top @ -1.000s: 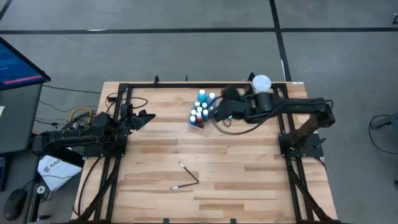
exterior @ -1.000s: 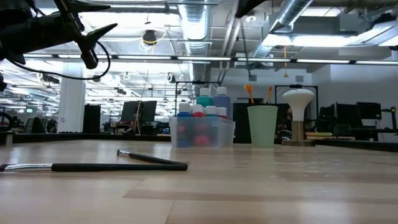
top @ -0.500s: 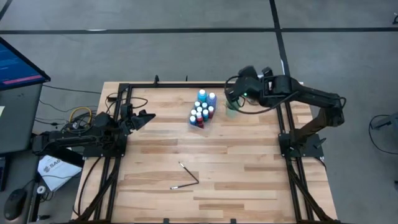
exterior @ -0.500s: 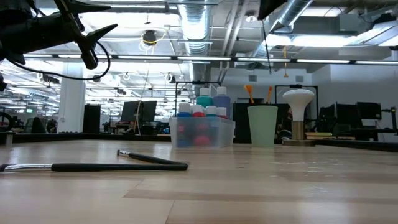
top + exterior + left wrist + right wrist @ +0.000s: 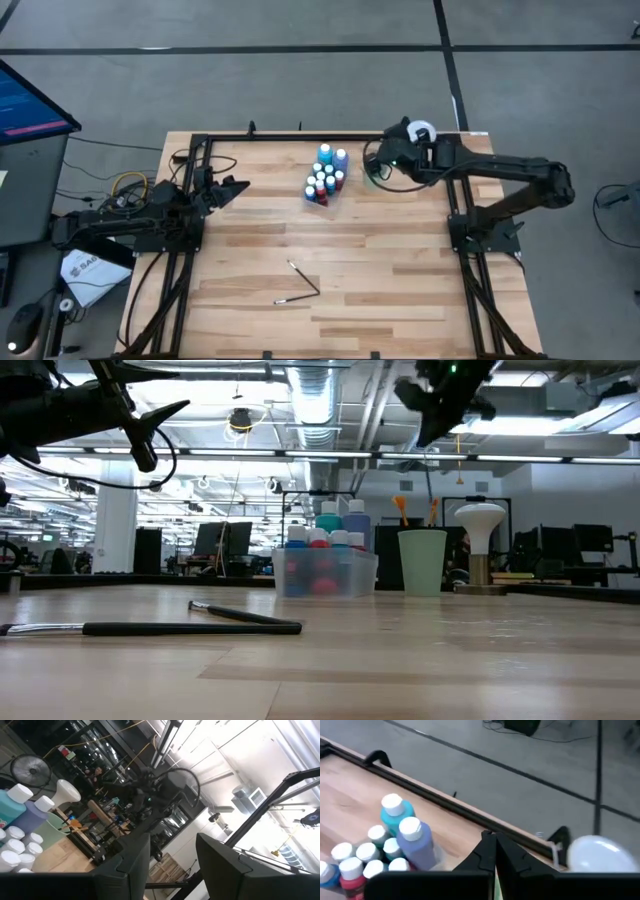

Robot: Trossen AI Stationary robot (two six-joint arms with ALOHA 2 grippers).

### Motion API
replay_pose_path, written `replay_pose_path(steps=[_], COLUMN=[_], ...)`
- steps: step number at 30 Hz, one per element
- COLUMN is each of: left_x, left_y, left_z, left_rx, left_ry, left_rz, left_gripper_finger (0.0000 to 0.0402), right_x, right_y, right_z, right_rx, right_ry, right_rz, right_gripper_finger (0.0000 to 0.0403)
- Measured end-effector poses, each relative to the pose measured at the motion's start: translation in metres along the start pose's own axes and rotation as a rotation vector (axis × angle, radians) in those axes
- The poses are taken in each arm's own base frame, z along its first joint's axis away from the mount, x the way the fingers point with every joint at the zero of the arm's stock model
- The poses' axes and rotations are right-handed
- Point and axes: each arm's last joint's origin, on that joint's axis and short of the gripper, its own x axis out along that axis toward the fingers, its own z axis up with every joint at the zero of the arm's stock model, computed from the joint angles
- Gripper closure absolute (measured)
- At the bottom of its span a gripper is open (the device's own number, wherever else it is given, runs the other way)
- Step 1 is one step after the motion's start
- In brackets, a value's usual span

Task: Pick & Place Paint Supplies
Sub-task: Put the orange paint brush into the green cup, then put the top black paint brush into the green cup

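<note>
The white-capped paint bottles (image 5: 325, 175) stand bunched in the clear tray (image 5: 325, 572) near the table's far edge; they also show in the right wrist view as the bottles (image 5: 395, 845). Two thin paintbrushes (image 5: 301, 281) lie flat near the table's middle, and the low view has them as the brushes (image 5: 190, 628). Two orange-tipped brushes (image 5: 401, 510) stick up out of the pale green cup (image 5: 422, 560). My right gripper (image 5: 438, 405) hangs shut high above the cup, with nothing seen between its fingers. My left gripper (image 5: 238, 188) waits open over the table's left side.
A white mushroom-shaped object (image 5: 480, 525) stands right of the cup, by the far right corner (image 5: 421, 131). A black frame rail (image 5: 435, 802) runs along the far edge. Bare wood (image 5: 380, 270) stretches around the two lying brushes.
My right gripper has swung away from beside the tray toward the table's far right and now sits over the cup, having come down into the top of the low view. Its elbow has stretched out to the right. The bottles, brushes and cup stay put.
</note>
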Motion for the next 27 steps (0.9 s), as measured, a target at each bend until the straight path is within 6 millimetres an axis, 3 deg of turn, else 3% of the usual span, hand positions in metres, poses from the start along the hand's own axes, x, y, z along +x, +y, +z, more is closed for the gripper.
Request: replay_pose_path(steps=[14, 17, 22, 27], left_x=[0.0, 0.0, 0.0, 0.0], left_y=[0.001, 0.001, 0.001, 0.001], left_z=[0.001, 0.001, 0.001, 0.001], left_rx=[0.0, 0.001, 0.042, 0.05], left_ry=[-0.047, -0.047, -0.046, -0.046], left_rz=[0.036, 0.036, 0.037, 0.037], left_gripper_finger=[0.0247, 0.0247, 0.0247, 0.0247], right_x=[0.039, 0.042, 0.041, 0.02], right_y=[0.011, 0.014, 0.013, 0.017], right_z=[-0.055, -0.057, -0.053, -0.026], right_rx=[0.003, 0.058, 0.064, 0.083], right_ry=[0.053, 0.067, 0.137, 0.127], right_rz=[-0.004, 0.016, 0.13, 0.349], right_gripper_finger=[0.0402, 0.0392, 0.0327, 0.0234])
